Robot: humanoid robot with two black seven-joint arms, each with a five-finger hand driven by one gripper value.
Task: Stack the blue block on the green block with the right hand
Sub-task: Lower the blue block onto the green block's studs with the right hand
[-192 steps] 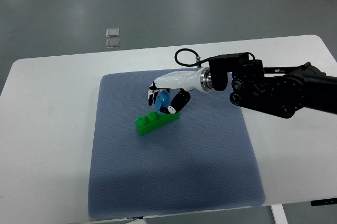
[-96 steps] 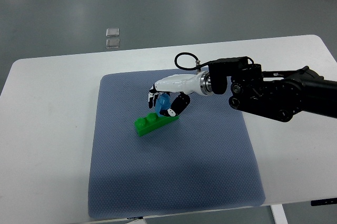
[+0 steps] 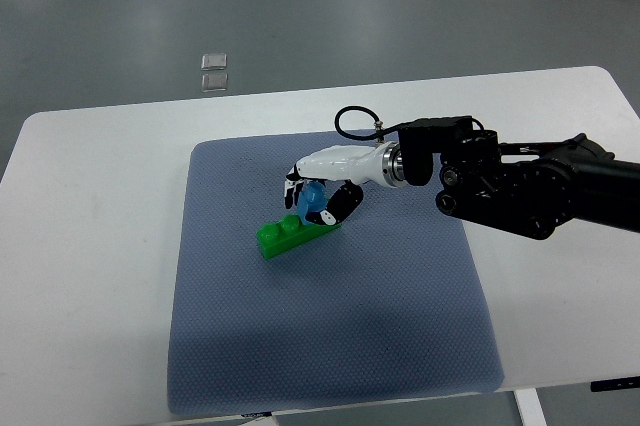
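White table (image 3: 90, 246) carries blue-grey mat (image 3: 330, 346); green block (image 3: 283, 237) lies left of mat centre, long axis tilted, right end farther from camera. Two small clear squares (image 3: 213, 70) on grey floor beyond table, well apart from green block. Only blue block stands between hand and green block. Right hand (image 3: 322, 186) reaches in from right, white back up, fingers curled down, grasping blue block (image 3: 311, 200). Blue block sits directly over right end of green block, touching or just above, cannot tell which.
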